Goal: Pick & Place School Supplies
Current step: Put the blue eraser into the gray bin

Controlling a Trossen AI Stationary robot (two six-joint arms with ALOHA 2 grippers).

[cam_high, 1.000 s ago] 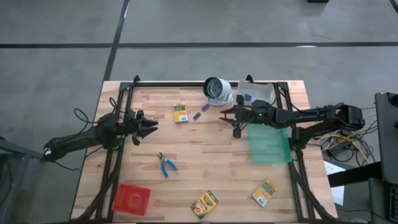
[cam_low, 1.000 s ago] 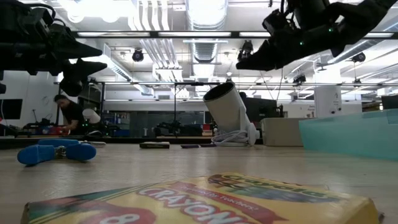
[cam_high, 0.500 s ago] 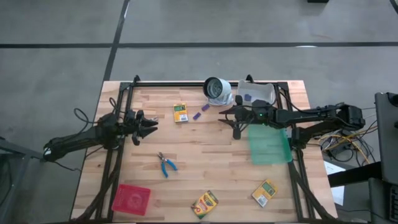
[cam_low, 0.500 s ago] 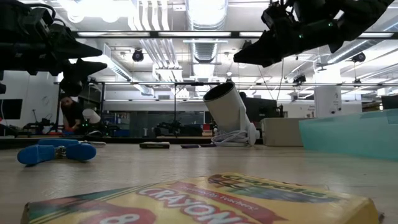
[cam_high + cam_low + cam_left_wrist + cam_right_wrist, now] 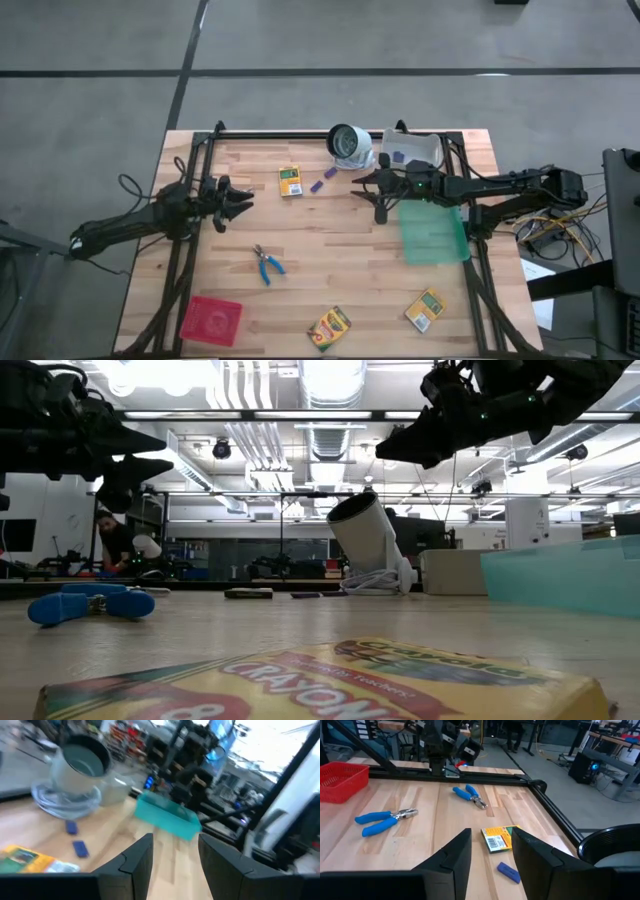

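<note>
Three yellow-and-green crayon boxes lie flat on the wooden table: one toward the far side (image 5: 290, 181), two near the front edge (image 5: 329, 327) (image 5: 425, 310). Two tiny purple pieces (image 5: 315, 186) (image 5: 331, 173) lie beside the far box. A blue-handled tool (image 5: 267, 264) lies mid-table; the right wrist view shows a second one (image 5: 469, 795) farther off. My left gripper (image 5: 245, 200) hovers open at the table's left. My right gripper (image 5: 362, 187) hovers open, right of the purple pieces, above the table. It looks over the far crayon box (image 5: 501, 838) and a purple piece (image 5: 509, 872).
A white-grey round object (image 5: 350, 145) stands at the far edge, a white bin (image 5: 412, 148) to its right. A green bin (image 5: 433, 230) lies under the right arm. A red tray (image 5: 211, 319) sits at the near left corner. A person shows in the room behind (image 5: 115, 545).
My right gripper has risen a little above the table, then kept still. Nothing on the table has moved.
</note>
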